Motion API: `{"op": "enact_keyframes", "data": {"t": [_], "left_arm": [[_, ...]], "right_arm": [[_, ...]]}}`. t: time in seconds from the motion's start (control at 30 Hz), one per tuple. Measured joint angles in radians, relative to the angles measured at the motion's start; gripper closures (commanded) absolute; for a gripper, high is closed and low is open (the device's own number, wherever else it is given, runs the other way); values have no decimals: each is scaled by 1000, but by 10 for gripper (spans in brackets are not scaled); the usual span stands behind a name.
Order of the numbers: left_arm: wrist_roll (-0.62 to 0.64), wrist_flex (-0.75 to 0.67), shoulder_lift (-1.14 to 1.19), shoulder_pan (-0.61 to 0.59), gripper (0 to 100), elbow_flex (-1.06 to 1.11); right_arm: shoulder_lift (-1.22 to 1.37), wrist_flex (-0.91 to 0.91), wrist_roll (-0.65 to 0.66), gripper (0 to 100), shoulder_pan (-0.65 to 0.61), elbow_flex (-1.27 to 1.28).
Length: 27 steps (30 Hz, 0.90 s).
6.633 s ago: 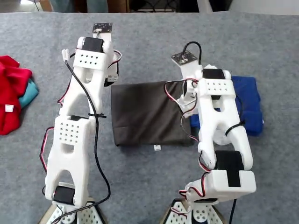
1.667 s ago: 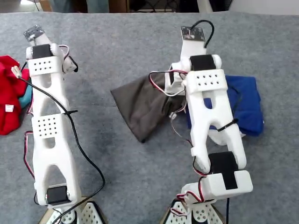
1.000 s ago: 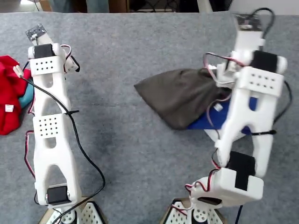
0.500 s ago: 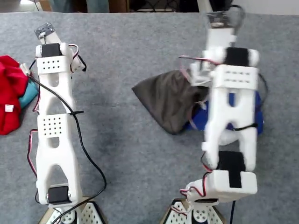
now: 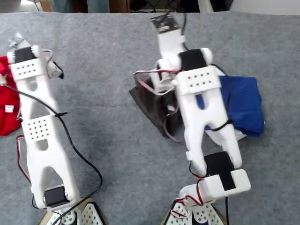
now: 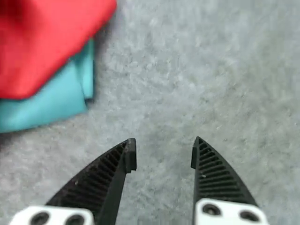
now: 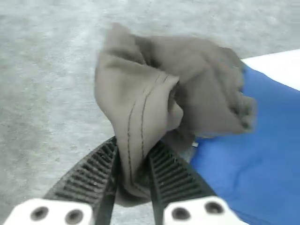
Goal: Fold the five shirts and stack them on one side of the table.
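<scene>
**Roughly two shirts of five done, and the stack already started**

By my reckoning you have two finished items: the blue shirt (image 5: 241, 101) lies folded flat over a white one on the right side of the table (image 5: 117, 42). The right gripper (image 7: 133, 150) is clenched on a hem of the dark grey-brown shirt (image 7: 154, 93), which hangs bunched just beside the blue one, so it probably needs smoothing or refolding before it can go on top. The left gripper (image 6: 164, 150) has its jaws spread with nothing between them, over bare table near the teal shirt (image 6: 51, 101), which lies partly under the red shirt (image 6: 42, 37) at the left edge, both looking unfolded. You can count five shirts: one blue, one white, one grey-brown, one red, one teal
</scene>
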Motion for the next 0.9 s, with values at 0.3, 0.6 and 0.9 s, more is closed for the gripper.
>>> {"op": "enact_keyframes", "data": {"t": [0.3, 0.6, 0.9], "left_arm": [[-9, 0, 0, 247, 783, 12], [-87, 0, -126, -132, 782, 12], [-175, 3, -186, -503, 782, 12]], "right_arm": [[0, -29, 57, 982, 97, 0], [0, -80, 26, 982, -75, -265], [54, -336, -25, 982, -336, -491]]}}
